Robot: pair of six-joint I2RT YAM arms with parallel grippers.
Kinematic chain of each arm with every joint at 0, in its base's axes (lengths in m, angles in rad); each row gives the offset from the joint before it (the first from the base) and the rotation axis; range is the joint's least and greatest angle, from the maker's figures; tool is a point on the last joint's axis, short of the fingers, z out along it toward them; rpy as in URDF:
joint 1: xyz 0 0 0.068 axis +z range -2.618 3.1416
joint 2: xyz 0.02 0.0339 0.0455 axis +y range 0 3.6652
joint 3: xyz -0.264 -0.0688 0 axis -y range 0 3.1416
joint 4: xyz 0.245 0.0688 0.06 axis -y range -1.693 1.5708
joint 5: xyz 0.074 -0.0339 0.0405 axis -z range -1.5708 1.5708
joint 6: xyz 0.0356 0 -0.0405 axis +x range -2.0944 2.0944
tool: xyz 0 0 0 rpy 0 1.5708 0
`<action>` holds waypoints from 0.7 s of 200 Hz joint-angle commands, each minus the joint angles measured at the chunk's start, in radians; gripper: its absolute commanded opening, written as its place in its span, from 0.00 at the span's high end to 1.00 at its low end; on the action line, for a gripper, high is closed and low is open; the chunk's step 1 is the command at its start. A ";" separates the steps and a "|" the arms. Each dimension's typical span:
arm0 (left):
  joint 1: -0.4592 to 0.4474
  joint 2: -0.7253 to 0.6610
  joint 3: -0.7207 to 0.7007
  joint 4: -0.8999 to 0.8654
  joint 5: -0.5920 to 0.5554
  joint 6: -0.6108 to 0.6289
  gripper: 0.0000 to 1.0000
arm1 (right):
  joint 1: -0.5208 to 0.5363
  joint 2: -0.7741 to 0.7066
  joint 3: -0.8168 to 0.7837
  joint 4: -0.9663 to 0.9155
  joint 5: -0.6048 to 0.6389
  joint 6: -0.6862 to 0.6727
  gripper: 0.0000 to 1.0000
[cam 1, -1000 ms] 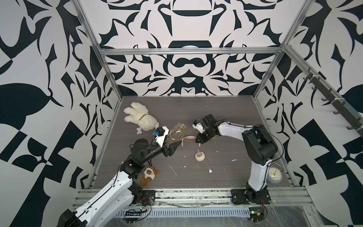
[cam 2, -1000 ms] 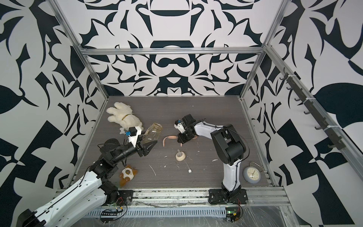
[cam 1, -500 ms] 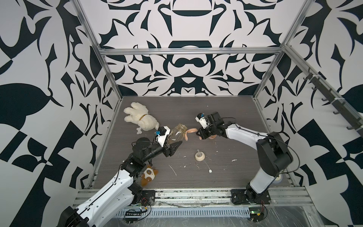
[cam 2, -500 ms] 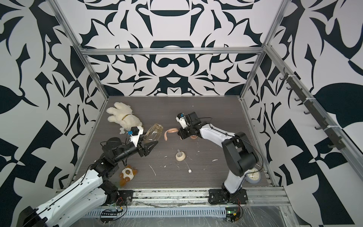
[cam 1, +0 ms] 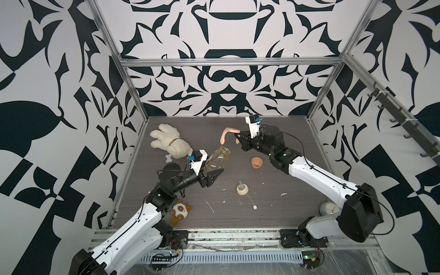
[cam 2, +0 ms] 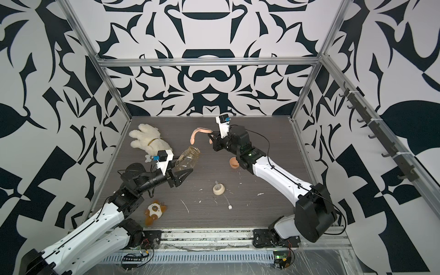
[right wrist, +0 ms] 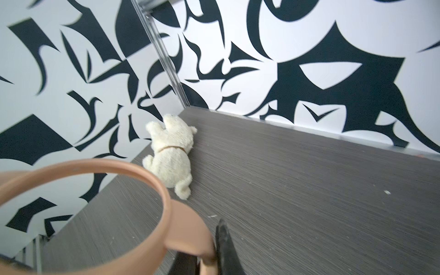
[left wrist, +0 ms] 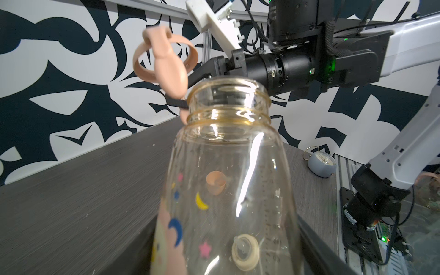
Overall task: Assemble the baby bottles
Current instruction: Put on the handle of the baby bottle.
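My left gripper (cam 1: 215,167) (cam 2: 185,166) is shut on the clear amber-tinted bottle body (cam 1: 217,159) (cam 2: 187,158) (left wrist: 228,190), held tilted above the table with its open threaded mouth toward the right arm. My right gripper (cam 1: 238,136) (right wrist: 209,262) is shut on the peach two-handle ring (cam 1: 228,132) (cam 2: 200,132) (left wrist: 164,64) (right wrist: 119,214), which hangs in the air just beyond the bottle mouth and apart from it. The peach dome cap (cam 1: 257,162) (cam 2: 233,163) lies on the table under the right arm. The cream collar with its thin straw (cam 1: 242,189) (cam 2: 218,189) rests mid-table.
A cream plush dog (cam 1: 170,144) (right wrist: 171,152) lies at the back left. A brown-and-white plush toy (cam 1: 180,212) sits by the left arm's base. A pale round clock (cam 1: 329,209) (left wrist: 321,163) stands near the right arm's base. White scraps dot the table (cam 1: 297,133).
My right gripper has lifted the ring off the table and carried it up and toward the back, uncovering the cap. The left gripper with the bottle has barely moved.
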 commanded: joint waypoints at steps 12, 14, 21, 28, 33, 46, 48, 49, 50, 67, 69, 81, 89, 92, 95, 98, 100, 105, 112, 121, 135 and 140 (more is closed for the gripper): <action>0.004 -0.005 0.031 0.058 0.022 0.008 0.56 | 0.068 -0.056 -0.004 0.121 0.031 0.077 1.00; 0.004 -0.007 0.031 0.058 0.021 0.008 0.57 | 0.076 -0.058 -0.007 0.122 0.033 0.077 1.00; 0.004 -0.014 0.033 0.059 0.018 0.009 0.57 | 0.094 -0.064 -0.017 0.124 0.043 0.076 1.00; 0.004 -0.020 0.033 0.058 0.014 0.011 0.57 | 0.113 -0.071 -0.026 0.122 0.054 0.074 1.00; 0.004 -0.023 0.033 0.058 0.010 0.013 0.57 | 0.125 -0.076 -0.036 0.124 0.061 0.074 1.00; 0.005 -0.032 0.030 0.061 0.006 0.015 0.57 | 0.155 -0.085 -0.054 0.123 0.080 0.067 1.00; 0.005 -0.033 0.029 0.062 0.006 0.015 0.57 | 0.158 -0.086 -0.055 0.122 0.084 0.065 1.00; 0.005 -0.033 0.029 0.062 0.006 0.015 0.57 | 0.161 -0.086 -0.056 0.121 0.085 0.063 1.00; 0.006 -0.034 0.029 0.063 0.005 0.015 0.57 | 0.164 -0.087 -0.057 0.121 0.087 0.062 1.00; 0.006 -0.037 0.027 0.068 0.011 0.012 0.57 | 0.200 -0.087 -0.059 0.099 0.113 0.034 1.00; 0.006 -0.037 0.027 0.069 0.011 0.012 0.57 | 0.204 -0.086 -0.059 0.099 0.114 0.032 1.00; 0.006 -0.039 0.025 0.072 0.009 0.012 0.57 | 0.218 -0.092 -0.073 0.115 0.119 0.031 1.00; 0.006 -0.042 0.021 0.076 0.005 0.010 0.57 | 0.224 -0.097 -0.086 0.125 0.125 0.031 1.00; 0.006 -0.043 0.020 0.077 0.003 0.009 0.57 | 0.226 -0.098 -0.091 0.130 0.125 0.031 1.00; 0.006 -0.044 0.018 0.078 0.002 0.009 0.57 | 0.227 -0.102 -0.095 0.134 0.127 0.031 1.00; 0.006 -0.046 0.016 0.079 0.000 0.008 0.57 | 0.231 -0.106 -0.103 0.139 0.129 0.031 1.00; 0.005 -0.048 0.015 0.080 -0.002 0.008 0.57 | 0.232 -0.107 -0.107 0.142 0.130 0.030 1.00; 0.006 -0.051 0.012 0.083 -0.006 0.006 0.57 | 0.234 -0.112 -0.115 0.149 0.134 0.031 1.00; 0.006 -0.056 0.007 0.087 -0.012 0.005 0.57 | 0.240 -0.119 -0.126 0.159 0.139 0.027 1.00; 0.007 -0.060 0.006 0.087 -0.016 0.005 0.58 | 0.248 -0.128 -0.137 0.165 0.149 0.023 1.00; 0.010 -0.061 0.006 0.090 -0.018 0.004 0.58 | 0.258 -0.138 -0.155 0.188 0.157 0.018 1.00; 0.012 -0.062 0.007 0.089 -0.018 0.004 0.58 | 0.261 -0.142 -0.163 0.203 0.160 0.018 1.00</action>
